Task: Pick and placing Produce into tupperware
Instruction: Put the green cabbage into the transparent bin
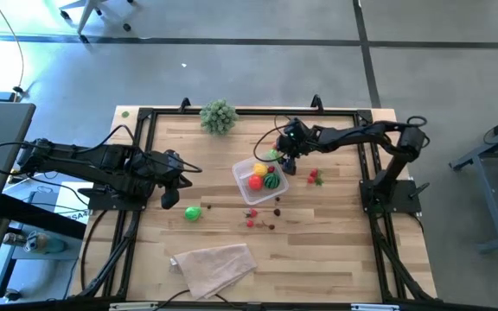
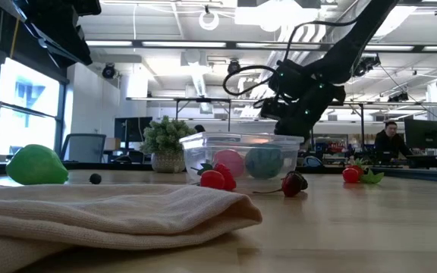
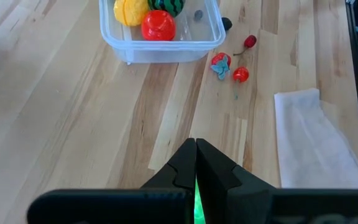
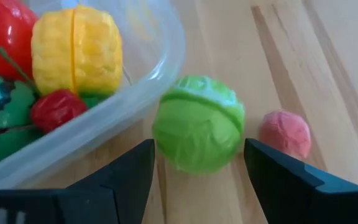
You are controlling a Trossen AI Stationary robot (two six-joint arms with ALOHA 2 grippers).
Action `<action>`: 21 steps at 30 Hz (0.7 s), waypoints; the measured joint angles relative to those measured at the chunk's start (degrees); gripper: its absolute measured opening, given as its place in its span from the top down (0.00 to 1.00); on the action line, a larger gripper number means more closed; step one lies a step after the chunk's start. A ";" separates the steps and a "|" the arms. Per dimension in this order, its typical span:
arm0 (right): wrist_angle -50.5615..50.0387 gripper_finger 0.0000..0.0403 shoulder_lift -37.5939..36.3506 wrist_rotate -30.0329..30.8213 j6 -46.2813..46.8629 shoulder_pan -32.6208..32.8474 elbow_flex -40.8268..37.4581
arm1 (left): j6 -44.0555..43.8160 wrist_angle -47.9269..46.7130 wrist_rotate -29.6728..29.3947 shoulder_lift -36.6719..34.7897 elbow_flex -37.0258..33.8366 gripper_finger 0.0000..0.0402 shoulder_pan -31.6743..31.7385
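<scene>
The clear tupperware [image 1: 260, 180] stands mid-table and holds a yellow piece [image 4: 76, 50], a red one [image 4: 2, 28], a dark green one and a small dark-red one. Just outside its far wall a round green produce piece [image 4: 197, 123] lies on the wood, with a pink ball [image 4: 284, 134] beside it. My right gripper [image 4: 197, 171] is open; its fingers stand on either side of the green piece and do not visibly touch it. My left gripper [image 1: 173, 183] hangs shut over the table's left part, holding nothing.
A green pear [image 1: 193, 213] lies left of the box, and small red pieces [image 1: 253, 218] lie near it. Red and green pieces [image 1: 316, 177] lie to its right. A beige cloth [image 1: 214, 266] lies near the front edge, and a bushy plant ball [image 1: 219, 115] stands at the far edge.
</scene>
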 joint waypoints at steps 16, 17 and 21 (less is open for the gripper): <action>2.65 0.40 0.93 -1.52 -3.48 0.00 0.13 | -0.02 -0.02 0.00 0.00 0.00 1.00 0.00; 2.86 0.40 0.93 -1.61 -3.57 0.00 0.13 | 0.00 0.00 0.00 0.00 0.00 1.00 0.00; 3.62 0.40 1.47 -2.08 -3.87 -0.02 0.22 | 0.00 0.00 0.00 0.00 0.00 1.00 0.02</action>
